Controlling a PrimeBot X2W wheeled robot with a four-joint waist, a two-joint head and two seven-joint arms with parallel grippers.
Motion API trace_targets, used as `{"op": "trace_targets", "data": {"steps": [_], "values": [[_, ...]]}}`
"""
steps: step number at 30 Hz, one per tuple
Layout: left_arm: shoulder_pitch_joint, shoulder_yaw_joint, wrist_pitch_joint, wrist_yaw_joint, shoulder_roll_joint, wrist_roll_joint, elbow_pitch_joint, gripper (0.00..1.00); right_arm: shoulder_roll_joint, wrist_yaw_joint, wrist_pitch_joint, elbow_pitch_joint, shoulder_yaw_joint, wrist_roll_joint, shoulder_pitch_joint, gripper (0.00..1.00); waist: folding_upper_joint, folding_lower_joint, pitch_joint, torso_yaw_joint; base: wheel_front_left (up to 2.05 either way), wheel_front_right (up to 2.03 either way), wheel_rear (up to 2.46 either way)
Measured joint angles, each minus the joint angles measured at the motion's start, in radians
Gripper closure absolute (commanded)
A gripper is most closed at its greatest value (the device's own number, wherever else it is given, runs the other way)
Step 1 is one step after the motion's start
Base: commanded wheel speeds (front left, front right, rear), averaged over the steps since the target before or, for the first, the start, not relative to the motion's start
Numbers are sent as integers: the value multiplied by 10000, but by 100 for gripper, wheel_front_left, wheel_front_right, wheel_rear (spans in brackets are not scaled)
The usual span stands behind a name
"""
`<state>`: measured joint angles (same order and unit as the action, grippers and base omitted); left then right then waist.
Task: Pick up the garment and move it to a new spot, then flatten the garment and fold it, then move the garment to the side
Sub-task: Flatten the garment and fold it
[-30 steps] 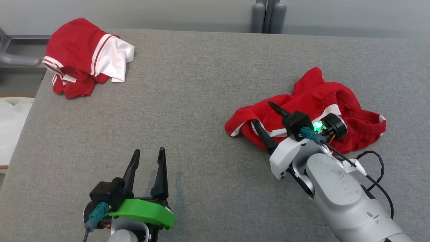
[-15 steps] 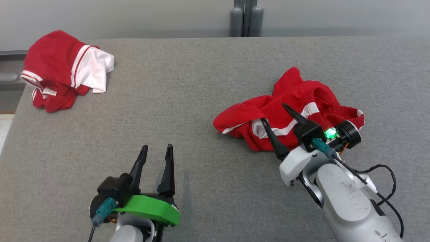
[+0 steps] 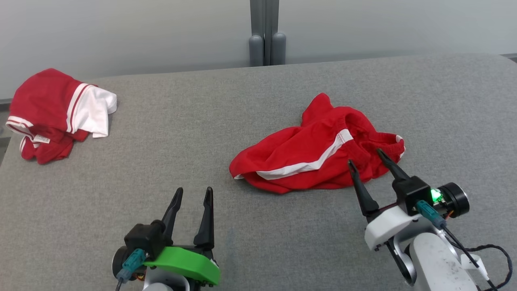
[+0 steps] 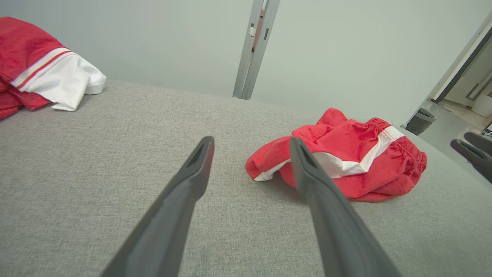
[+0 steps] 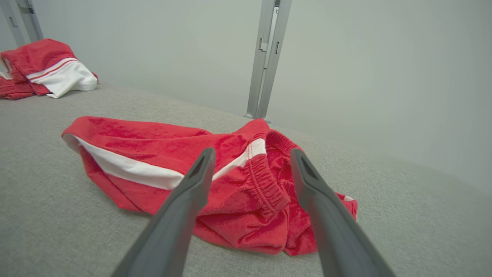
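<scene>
scene: a grey padded table point(image 3: 194, 121) with two grippers at its near edge and red clothing on it.
garment point(image 3: 299, 155): red shorts lying crumpled on the table, right of centre, resting free and not yet flattened.
long axis: runs left to right, marked by the white stripe point(image 3: 307, 165); the left end sits a little nearer, the right end a little farther.
waistband point(image 5: 269, 181): the gathered elastic is bunched at the garment's right end, and in the right wrist view it lies directly ahead between the two fingers.
right gripper point(image 3: 365, 157): fingers spread wide with nothing between them; the tips overlap the garment's near-right edge in the head view, pointing far and slightly left. whether they touch the cloth cannot be told.
left gripper point(image 3: 194, 188): fingers apart and empty, over bare table; the garment's left end lies to its far right, well apart.
nearer arm: the right, by a clear margin.
governing relation: the garment lies just ahead of the right gripper, so a short reach forward and down should meet the waistband; the left arm would have to cross to the right for the other end.
second red-and-white garment point(image 3: 52, 109): bunched at the far left corner, well apart from both grippers.
</scene>
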<state>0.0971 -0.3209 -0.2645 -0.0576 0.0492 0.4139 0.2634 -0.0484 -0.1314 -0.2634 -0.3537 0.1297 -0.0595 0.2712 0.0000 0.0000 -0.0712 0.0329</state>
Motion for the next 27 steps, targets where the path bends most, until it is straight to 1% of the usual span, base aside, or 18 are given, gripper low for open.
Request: {"op": "trace_targets", "data": {"steps": [8, 13, 20, 27], "values": [[-364, -58, 0, -4, -2, 6, 104, 0, -2, 0, 0, 757, -1039, 424, -1028, 0, 0, 0, 627, -202, 0, 0, 0], [-603, 222, 0, 48, -2, -13, 10, 0, -4, 0, 0, 1089, -1484, 702, -1547, 0, 0, 0, 865, -261, 0, 0, 0], [-948, 677, 0, 54, 0, -102, -98, 0, -4, 0, 0, 1384, -1672, 963, -1948, 0, 0, 0, 959, -310, 0, 0, 0], [-1029, 796, 0, 50, 0, -111, -100, 0, -4, 0, 0, 1411, -1747, 989, -2003, 0, 0, 0, 929, -300, 0, 0, 0]]}}
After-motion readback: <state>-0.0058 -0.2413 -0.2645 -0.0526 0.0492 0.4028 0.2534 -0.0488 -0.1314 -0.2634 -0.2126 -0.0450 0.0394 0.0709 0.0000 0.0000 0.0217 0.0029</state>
